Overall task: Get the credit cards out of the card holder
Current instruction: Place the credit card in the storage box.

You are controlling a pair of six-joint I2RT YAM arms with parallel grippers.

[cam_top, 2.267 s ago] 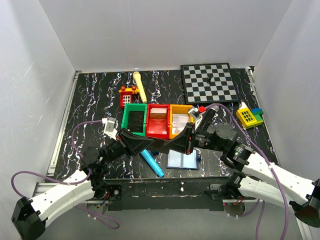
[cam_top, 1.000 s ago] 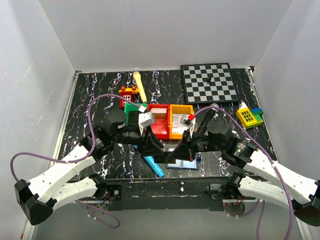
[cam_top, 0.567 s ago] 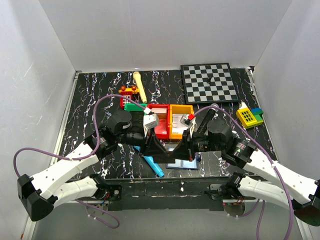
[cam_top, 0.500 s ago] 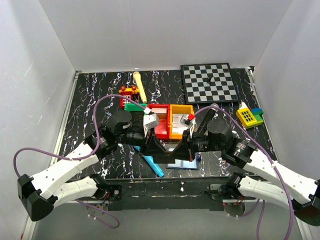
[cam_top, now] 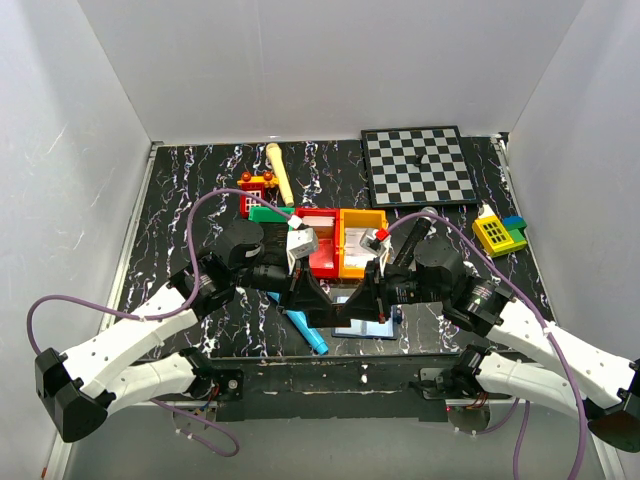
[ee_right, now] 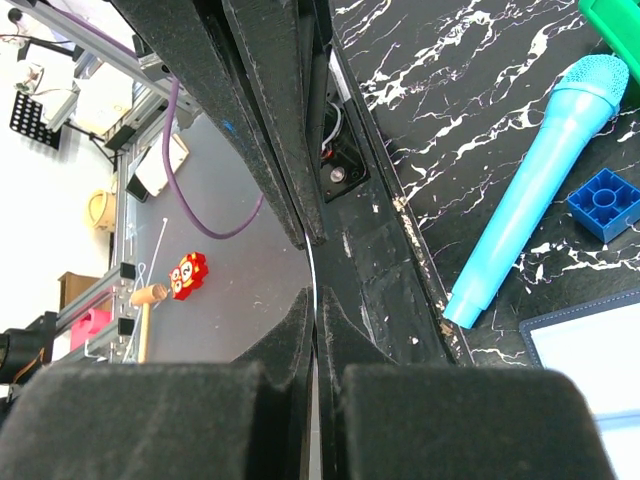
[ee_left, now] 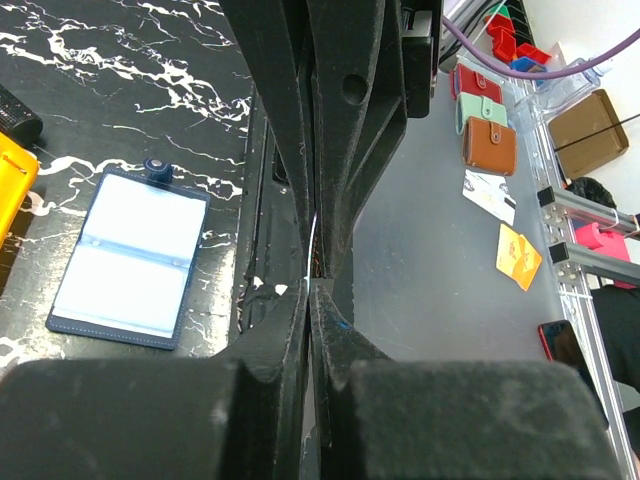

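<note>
Card holder (ee_left: 130,260) open below left end effector (ee_left: 312,292), right end effector (ee_right: 313,300) — both pinching, seemingly, thin card (ee_left: 316,235).

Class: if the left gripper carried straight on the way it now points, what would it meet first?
The right gripper: its shut fingertips stand directly ahead of the left gripper, almost tip to tip, with a thin dark card edge-on between them. The open card holder lies off that line.
</note>
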